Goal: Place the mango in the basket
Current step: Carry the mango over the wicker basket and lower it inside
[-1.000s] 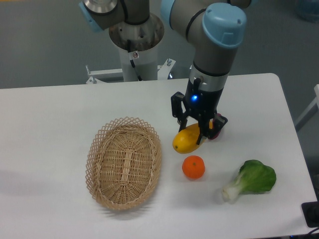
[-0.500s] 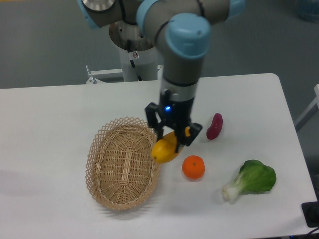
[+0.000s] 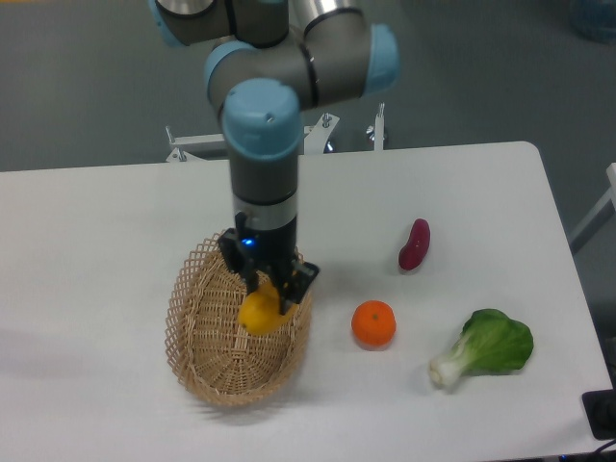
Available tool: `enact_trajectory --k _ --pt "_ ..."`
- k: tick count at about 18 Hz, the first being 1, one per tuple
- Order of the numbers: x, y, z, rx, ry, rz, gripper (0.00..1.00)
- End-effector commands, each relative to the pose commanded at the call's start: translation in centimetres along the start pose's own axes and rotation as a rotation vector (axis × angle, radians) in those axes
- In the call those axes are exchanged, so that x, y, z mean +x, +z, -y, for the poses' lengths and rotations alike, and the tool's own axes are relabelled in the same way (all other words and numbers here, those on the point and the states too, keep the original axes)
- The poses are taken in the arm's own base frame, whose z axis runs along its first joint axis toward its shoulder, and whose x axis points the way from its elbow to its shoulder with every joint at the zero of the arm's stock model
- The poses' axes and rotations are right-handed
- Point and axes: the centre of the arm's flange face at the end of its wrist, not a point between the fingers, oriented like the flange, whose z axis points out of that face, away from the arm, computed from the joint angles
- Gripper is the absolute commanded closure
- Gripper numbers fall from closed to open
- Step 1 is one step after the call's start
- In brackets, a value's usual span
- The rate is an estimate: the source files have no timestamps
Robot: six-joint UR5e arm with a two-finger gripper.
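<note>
The yellow-orange mango [image 3: 259,311] is held in my gripper [image 3: 267,286], which is shut on it. The gripper holds it over the right half of the oval tan wicker basket [image 3: 202,332], high above the basket's inside. The fingers cover the top of the mango. The basket lies on the white table, left of centre.
A round orange [image 3: 373,322] lies right of the basket. A small purple-red oblong piece [image 3: 415,243] lies further right and back. A green leafy vegetable [image 3: 487,346] lies at the front right. The arm's base column [image 3: 260,72] stands behind the table.
The gripper has carried the mango left, from beside the purple-red piece, past the basket's right rim, to above the basket's inside.
</note>
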Motion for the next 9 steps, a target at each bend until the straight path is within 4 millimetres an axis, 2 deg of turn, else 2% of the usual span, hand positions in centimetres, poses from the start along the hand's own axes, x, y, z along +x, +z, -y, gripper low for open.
enact_trajectory --k 2,4,6,9 --pt "1.1 2.6 0.7 -0.058 0.029 0.006 0.48" --pt "1.6 3.2 1.1 -0.066 0.043 0.007 0.48" --pt "2.7 5.4 1.8 -0.087 0.063 -0.01 0.48" --pt "3.8 6.9 1.7 -0.107 0.077 -0.03 0.48"
